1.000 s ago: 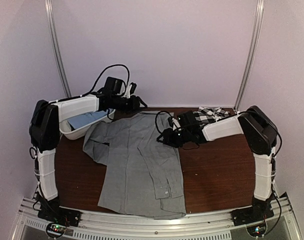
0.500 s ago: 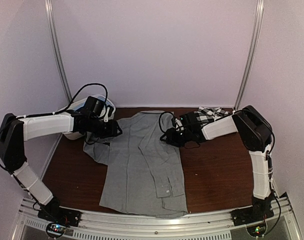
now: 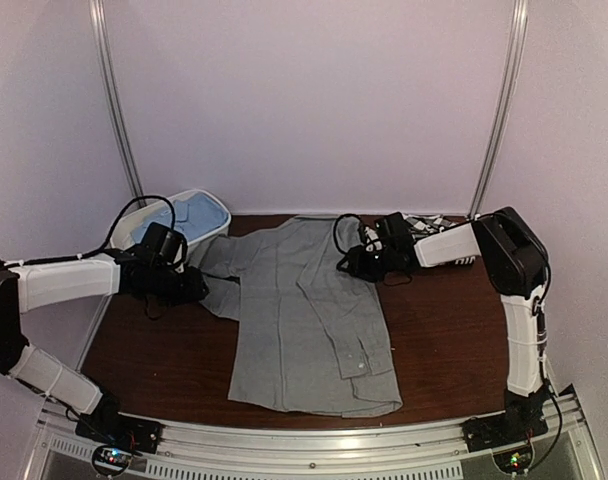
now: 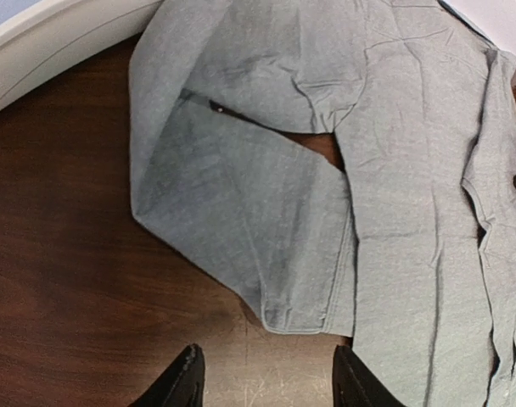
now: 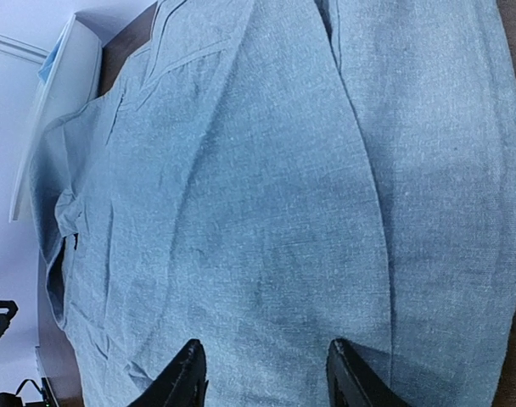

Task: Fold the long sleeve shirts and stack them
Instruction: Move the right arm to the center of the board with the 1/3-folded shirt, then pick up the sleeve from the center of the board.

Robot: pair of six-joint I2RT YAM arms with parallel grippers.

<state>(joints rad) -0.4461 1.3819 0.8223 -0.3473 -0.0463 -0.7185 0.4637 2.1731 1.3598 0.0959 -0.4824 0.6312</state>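
The plain grey shirt (image 3: 309,310) lies spread flat on the brown table, collar toward the back. Its left sleeve is folded over, with the cuff (image 4: 302,315) just ahead of my left gripper (image 4: 266,383), which is open and empty low over bare wood at the shirt's left edge (image 3: 197,290). My right gripper (image 5: 262,373) is open just above the grey cloth near the shirt's upper right shoulder (image 3: 350,262). The light blue shirt (image 3: 174,214) lies in the white tub. The checked shirt (image 3: 431,222) is mostly hidden behind my right arm.
The white plastic tub (image 3: 213,222) stands at the back left, its rim close to the grey sleeve (image 4: 46,51). Pale walls and two metal posts enclose the table. Bare wood (image 3: 444,340) shows to the right of the shirt.
My left arm swung from over the collar down to the grey shirt's left sleeve. My right gripper moved back toward the shoulder. The grey shirt shifted to the right.
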